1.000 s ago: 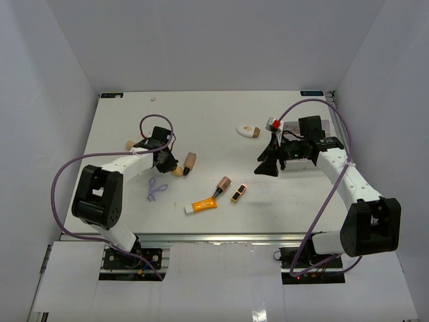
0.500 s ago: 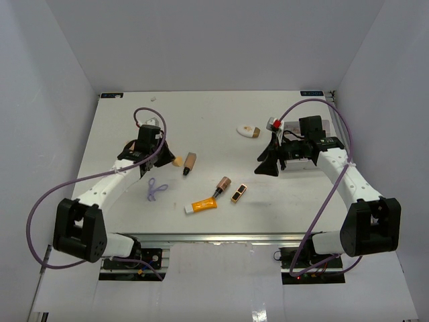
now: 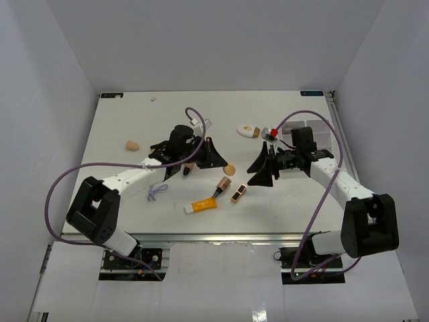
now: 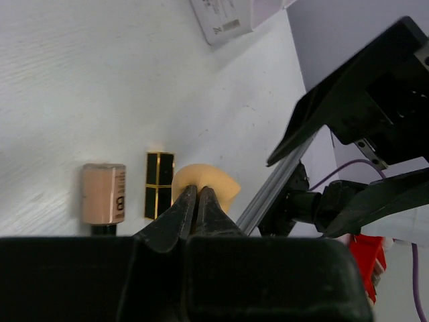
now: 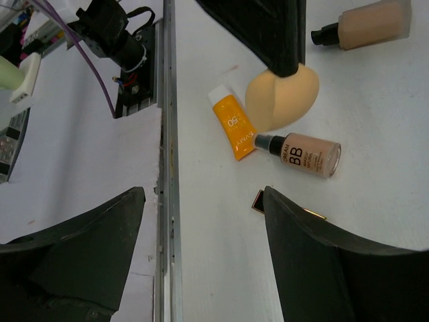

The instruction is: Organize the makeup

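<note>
Beige sponge (image 4: 216, 186) just right of centre in the top view, pinched at its edge by the left end effector (image 3: 223, 164), clenched tight on it; contact with the surface (image 3: 120, 121) cannot be told. Directly below it in frame lie the BB cream bottle (image 3: 223, 184), black-gold case (image 3: 238, 193) and orange tube (image 3: 201, 205). Right end effector (image 3: 260, 171) just right of the sponge, fingers spread wide, grasping nothing; white oval compact (image 3: 249, 130) at upper centre.
</note>
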Robot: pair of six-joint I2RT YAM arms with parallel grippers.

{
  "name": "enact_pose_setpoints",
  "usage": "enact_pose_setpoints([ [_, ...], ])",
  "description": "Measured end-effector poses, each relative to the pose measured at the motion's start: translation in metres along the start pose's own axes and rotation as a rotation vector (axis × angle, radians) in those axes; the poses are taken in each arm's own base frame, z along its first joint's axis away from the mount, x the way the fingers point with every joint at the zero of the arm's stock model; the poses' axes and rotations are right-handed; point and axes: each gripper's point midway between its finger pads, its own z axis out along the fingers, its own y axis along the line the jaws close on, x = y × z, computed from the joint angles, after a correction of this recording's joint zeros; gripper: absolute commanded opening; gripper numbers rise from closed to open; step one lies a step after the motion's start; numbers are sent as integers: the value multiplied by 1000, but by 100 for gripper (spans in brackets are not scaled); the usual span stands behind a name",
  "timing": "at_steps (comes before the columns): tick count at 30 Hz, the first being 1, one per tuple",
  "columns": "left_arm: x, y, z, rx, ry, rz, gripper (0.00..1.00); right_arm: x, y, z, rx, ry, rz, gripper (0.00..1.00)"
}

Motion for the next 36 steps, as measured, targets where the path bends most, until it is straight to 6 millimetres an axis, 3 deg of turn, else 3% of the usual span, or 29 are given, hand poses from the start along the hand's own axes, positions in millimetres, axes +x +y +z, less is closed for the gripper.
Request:
enact_pose_setpoints([
  [7, -7, -35, 20, 121, -5, 18, 0, -9, -13, 2, 54, -23, 30, 85],
  [10, -8, -42, 27, 148, -12, 14, 0, -12, -19, 1, 86, -28, 33, 82],
  [16, 9, -48, 43, 170, 39, -9, 0, -10, -30, 2, 129, -27, 61, 75],
  [27, 12, -60, 51, 195, 55, -14, 0, -8, -40, 1, 174, -25, 66, 41],
  [31, 13, -60, 51, 194, 55, -16, 0, -7, -41, 2, 174, -22, 69, 18],
  [33, 13, -60, 51, 195, 56, -18, 8, -7, -41, 1, 174, -22, 68, 10],
  [36, 12, -61, 50, 199, 58, -19, 37, -6, -42, 1, 172, -21, 53, 8],
])
